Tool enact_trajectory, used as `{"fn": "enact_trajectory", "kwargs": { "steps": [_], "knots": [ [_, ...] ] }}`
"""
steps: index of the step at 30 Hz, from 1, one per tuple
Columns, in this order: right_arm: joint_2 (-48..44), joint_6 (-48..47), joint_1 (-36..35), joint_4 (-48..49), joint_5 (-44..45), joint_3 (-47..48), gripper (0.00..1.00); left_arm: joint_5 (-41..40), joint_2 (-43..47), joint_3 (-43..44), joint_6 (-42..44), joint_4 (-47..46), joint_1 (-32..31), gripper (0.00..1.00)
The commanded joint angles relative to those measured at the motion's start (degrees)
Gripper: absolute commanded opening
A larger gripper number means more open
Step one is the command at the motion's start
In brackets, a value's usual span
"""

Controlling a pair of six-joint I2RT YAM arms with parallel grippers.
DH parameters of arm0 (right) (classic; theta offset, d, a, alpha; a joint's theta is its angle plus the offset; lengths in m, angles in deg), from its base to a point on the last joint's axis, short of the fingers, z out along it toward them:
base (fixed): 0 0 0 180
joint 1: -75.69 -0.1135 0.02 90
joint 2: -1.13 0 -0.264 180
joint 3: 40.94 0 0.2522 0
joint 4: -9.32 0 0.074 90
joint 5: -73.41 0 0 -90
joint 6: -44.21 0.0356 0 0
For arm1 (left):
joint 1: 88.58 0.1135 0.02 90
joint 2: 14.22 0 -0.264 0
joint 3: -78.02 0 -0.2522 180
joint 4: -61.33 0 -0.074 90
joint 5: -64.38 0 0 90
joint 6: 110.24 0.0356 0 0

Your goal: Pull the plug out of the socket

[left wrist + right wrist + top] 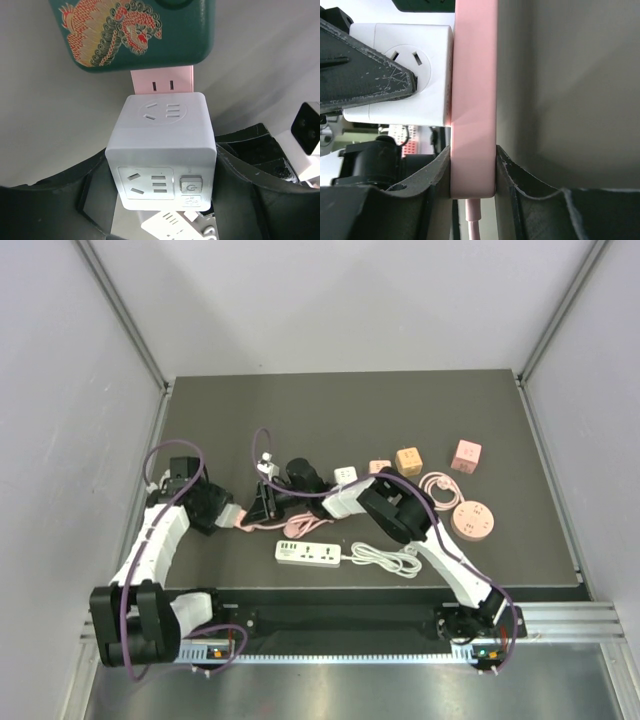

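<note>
table (340,400): dark top; the action is left of its middle, a bit toward the near edge
spares: loose cube sockets and a round pink socket (474,521) on the right half, well apart from the work, not in play
power strip (308,553): white, flat near the near edge, white cord coiled beside it, not involved
left gripper (161,197): fingers flank the cube socket on both sides, and one finger lies across its side face in the right wrist view. Can't tell if it is clamped or just cupping
right gripper (473,170): jaws closed on the lower end of the pink plug, one pad on each flat side
cube socket (162,150): white, switch face toward the left wrist camera, sitting between the left fingers
pink plug (474,100): flat pink body, flush against the cube's far face with no gap showing, so seated
pink cable (472,222): exits the plug's bottom between the right fingers
done: both arms brought to the joined pair, firm hold on the plug
left: confirm the hold on the cube, then pull the two apart; separation not started, judged about halfway
risk: if the cube is loose it probably gets dragged along with the plug
</note>
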Motion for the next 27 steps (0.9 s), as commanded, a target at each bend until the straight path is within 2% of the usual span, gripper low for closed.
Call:
{"fn": "enact_trajectory", "kwargs": {
  "steps": [1,7,14,17,19,21,22,23,27],
  "knots": [
    [1.21,2.38,0.07,1.88,3.21,0.05,0.0,-5.08,5.8,3.99,5.7,5.47,0.3,0.0],
    [0.95,-4.03,-0.99,-14.55,9.1,3.99,0.0,4.13,8.89,7.51,5.79,6.2,0.47,0.0],
    [3.49,2.37,-1.43,-11.43,7.44,4.1,0.0,9.42,11.17,5.67,7.2,2.08,0.47,0.0],
    [4.81,6.85,-1.43,-7.46,5.33,3.83,0.0,13.54,14.33,0.67,3.53,-1.79,0.47,0.0],
    [5.43,8.26,-1.52,-7.19,5.06,3.83,0.0,14.0,15.3,0.39,2.63,-2.42,0.47,0.0],
    [5.6,8.09,-1.43,-8.07,5.33,4.09,0.0,9.62,14.78,3.63,4.64,0.72,0.3,0.0],
    [5.78,8.0,-1.43,-8.6,5.5,4.18,0.0,6.64,14.0,5.21,6.13,5.79,0.12,0.0],
    [5.78,7.74,-1.43,-8.86,5.68,4.27,0.0,-0.26,13.64,7.49,8.14,7.84,-0.23,0.0],
    [4.64,4.41,-1.6,-12.46,8.22,4.88,0.0,-9.54,16.18,7.51,8.26,13.31,-2.42,0.0]
  ]
}}
